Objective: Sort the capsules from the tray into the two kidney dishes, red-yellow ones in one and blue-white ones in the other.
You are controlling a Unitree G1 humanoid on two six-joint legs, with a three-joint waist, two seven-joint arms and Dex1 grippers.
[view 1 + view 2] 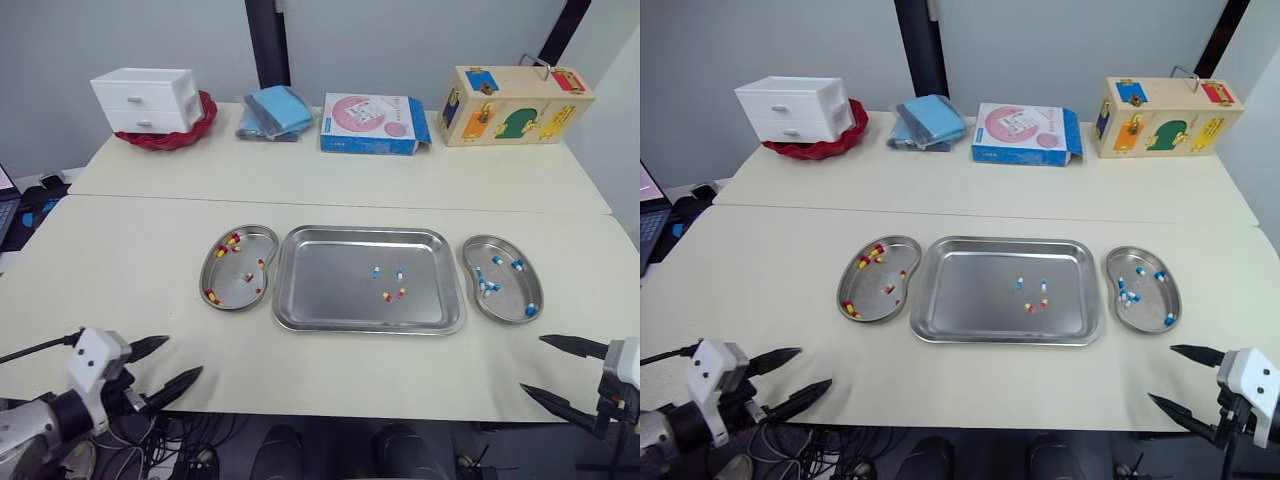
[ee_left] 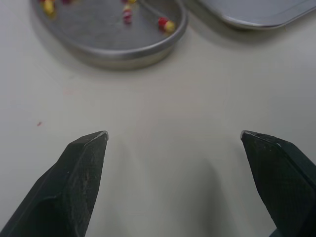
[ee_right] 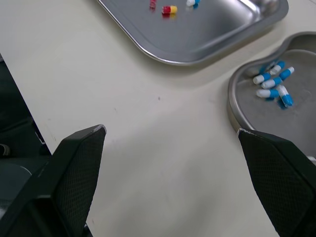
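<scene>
Left eye view: tray (image 1: 320, 295) sits mid-table (image 1: 140, 235), with the left kidney dish (image 1: 235, 288) holding red-yellow ones just beside it on 1 side and the right kidney dish (image 1: 506, 292) holding blue-white ones on the other. 4 capsules are in the tray, all right of its centre. 2 blue-white capsules (image 1: 376, 271) lie side by side, long axes running roughly away from the robot. 2 red-yellow capsules (image 1: 387, 296) lie just nearer and look slanted, too small to call the axis. Left gripper (image 1: 184, 356) and right gripper (image 1: 532, 362) hover at the near table edge, fingers spread, both empty. Right eye view: same layout; the cluster lies ahead and inward of the right gripper, so that arm looks nearer. Left wrist view: fingers wide apart over bare table, left kidney dish ahead. Right wrist view: fingers wide apart, right kidney dish and the tray corner ahead, with 2 red-yellow capsules in the tray.
</scene>
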